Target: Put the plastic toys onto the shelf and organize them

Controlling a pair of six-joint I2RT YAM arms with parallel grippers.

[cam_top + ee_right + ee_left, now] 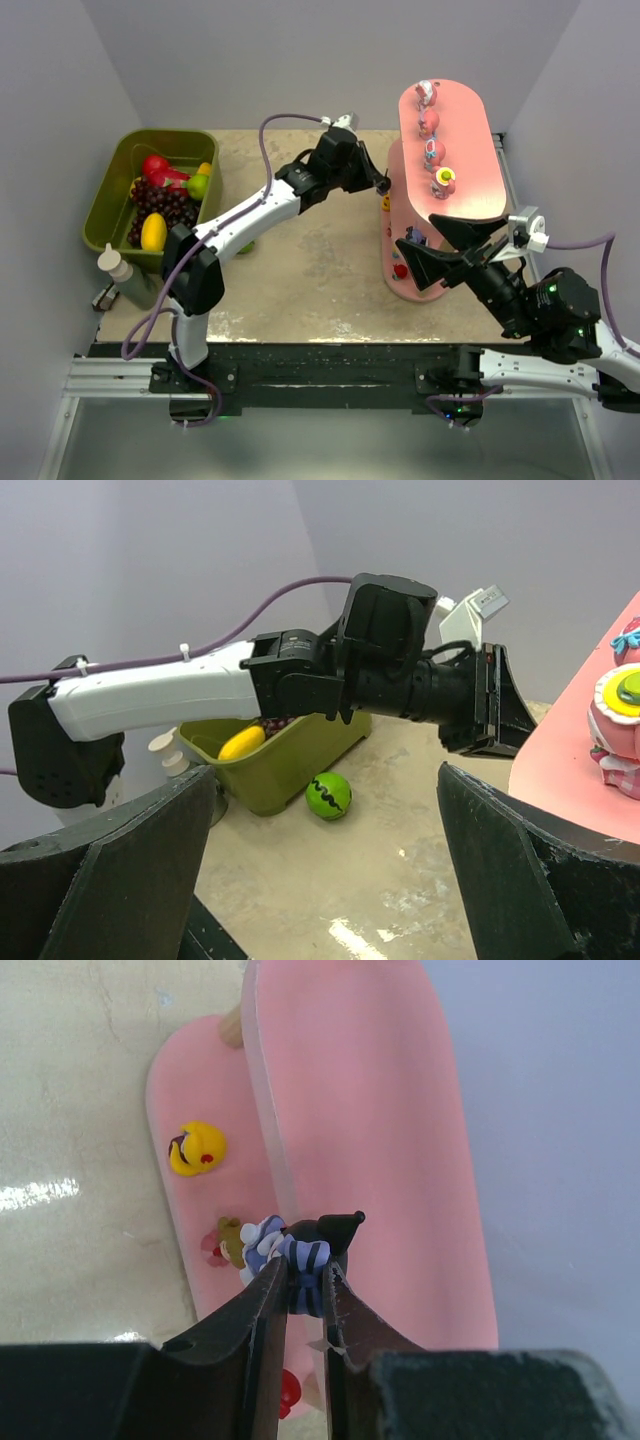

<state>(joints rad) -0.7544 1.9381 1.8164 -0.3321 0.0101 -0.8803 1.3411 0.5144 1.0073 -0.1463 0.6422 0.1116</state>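
- Left gripper (305,1288): jaws almost closed, pinching a striped blue-purple figurine (300,1250) with a black pointed hat. The grip is on the body and the hat end pokes out past the tips, so I judge the toy will land before the fingers do.
- The toy hangs over the left long edge of the pink shelf (465,195), where the top board (370,1110) overlaps a lower board (185,1080). I can't tell if it touches either one.
- The lower board (middle or bottom, can't tell) carries a yellow figurine (196,1148), a brown figurine (228,1242) just beside my load, and a red toy (288,1390) nearer the wrist.
- The top board has a row of pink figurines (435,152) down most of its length, and only the near end is bare.
- My read is that pinks go up top and mixed colours go below, so this dark one belongs on the lower tier beside the brown one.
- Right gripper (428,240): wide open and empty, sitting at the shelf's near end and facing the left arm. It looks clear of the left arm's drop point, likely there so it doesn't block the placement.
- Risk: the lower tier has to be entered sideways under the top board's overhang. Clearance looks tight, and I could knock the brown figurine.
- The olive bin (108,205) of fake fruit and the green ball (329,795) sit well apart to the left and aren't task items.
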